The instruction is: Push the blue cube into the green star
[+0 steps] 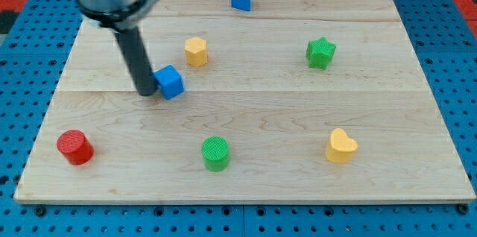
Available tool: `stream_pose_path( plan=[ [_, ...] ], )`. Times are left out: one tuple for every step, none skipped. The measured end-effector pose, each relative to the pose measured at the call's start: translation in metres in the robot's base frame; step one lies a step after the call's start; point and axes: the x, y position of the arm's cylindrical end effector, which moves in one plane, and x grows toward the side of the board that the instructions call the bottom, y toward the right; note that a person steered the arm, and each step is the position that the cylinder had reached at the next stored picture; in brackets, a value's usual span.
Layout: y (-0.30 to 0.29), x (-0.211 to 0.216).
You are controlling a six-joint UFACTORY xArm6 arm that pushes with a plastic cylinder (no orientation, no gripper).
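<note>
While we are working across the wooden worktop (246, 185), our rod, an end effector with no jaws to open or close, is resting my tip (144, 92) against the blue cube (171, 82) on its left. We are judging a steady rightward push, angled slightly upward, best toward the green star (320, 52).

The wooden board (246, 170) is seen by a single camera from above its near edge, angled downward, fairly close; nearly the whole board is framed, stretching right of my tip (144, 94).
</note>
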Motion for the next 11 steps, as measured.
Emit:
stream_pose_path(
  plan=[
    [0.016,-0.014],
    [0.061,-0.023],
    [0.119,-0.027],
    [0.119,-0.058],
    [0.157,-0.066],
    [0.193,-0.062],
    [0.19,-0.037],
    [0.237,-0.037],
    [0.226,-0.043],
    [0.159,-0.07],
    [0.158,-0.138]
  ],
)
